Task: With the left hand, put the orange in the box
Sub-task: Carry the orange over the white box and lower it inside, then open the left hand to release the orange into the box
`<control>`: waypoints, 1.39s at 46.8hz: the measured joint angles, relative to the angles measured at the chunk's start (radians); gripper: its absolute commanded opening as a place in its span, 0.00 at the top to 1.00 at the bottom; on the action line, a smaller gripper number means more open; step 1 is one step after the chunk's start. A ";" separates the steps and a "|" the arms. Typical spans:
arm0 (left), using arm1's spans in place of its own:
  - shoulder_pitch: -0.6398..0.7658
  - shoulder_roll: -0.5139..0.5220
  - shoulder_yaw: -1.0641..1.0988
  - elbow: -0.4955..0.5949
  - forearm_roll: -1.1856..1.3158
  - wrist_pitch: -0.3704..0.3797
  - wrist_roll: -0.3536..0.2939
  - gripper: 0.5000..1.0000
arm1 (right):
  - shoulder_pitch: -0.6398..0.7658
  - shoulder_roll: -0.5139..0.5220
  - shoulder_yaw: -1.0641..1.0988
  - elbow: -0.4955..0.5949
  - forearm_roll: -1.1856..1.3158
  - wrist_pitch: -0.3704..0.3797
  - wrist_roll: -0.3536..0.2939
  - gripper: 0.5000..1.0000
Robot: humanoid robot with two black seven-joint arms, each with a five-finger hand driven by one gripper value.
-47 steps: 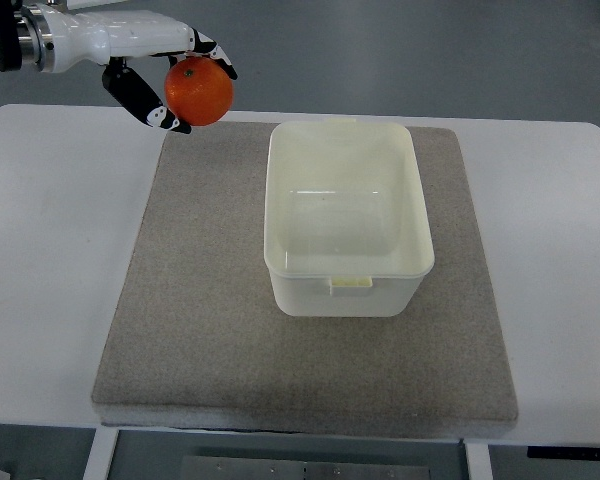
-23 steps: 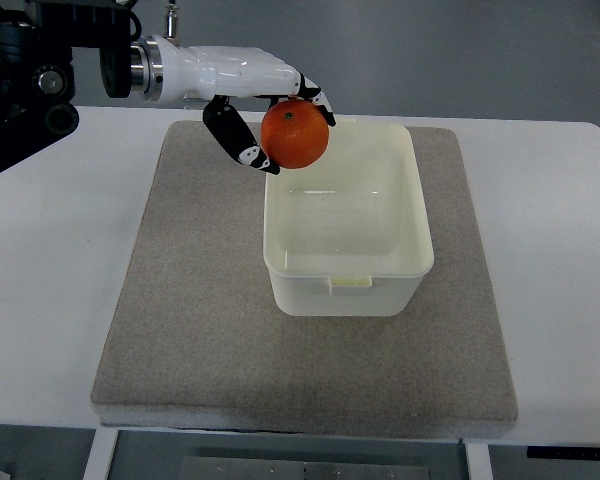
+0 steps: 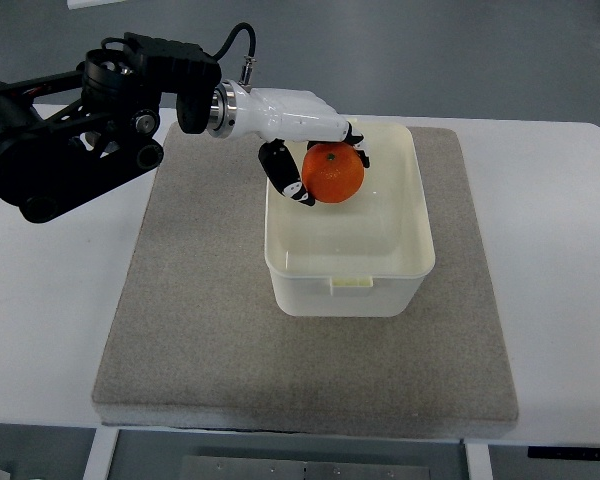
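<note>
1. The left arm (image 3: pixel 70 130), black with a white forearm, reaches in from the 9 o'clock edge toward the middle of the scene, angled slightly down to the right.
2. The left hand (image 3: pixel 315 150) is over the box's 11 o'clock corner, palm side turned toward the fruit.
3. Its fingers (image 3: pixel 285 172) are curled around the orange (image 3: pixel 333 172), dark fingertips showing on both its left and right sides, so the fruit is firmly held.
4. The orange is over the far-left part of the box's opening; it does not touch the floor.
5. The box (image 3: pixel 348 290) is a pale cream, open-topped tub standing on a grey mat (image 3: pixel 200 320).
6. The mat lies on the white bench (image 3: pixel 50 300).
7. Apart from the held orange, the box's inside shows only its pale floor.
</note>
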 measured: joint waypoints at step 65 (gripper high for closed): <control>0.035 -0.056 0.019 0.041 0.014 0.010 0.016 0.01 | 0.000 0.000 0.000 0.000 0.000 0.000 0.000 0.14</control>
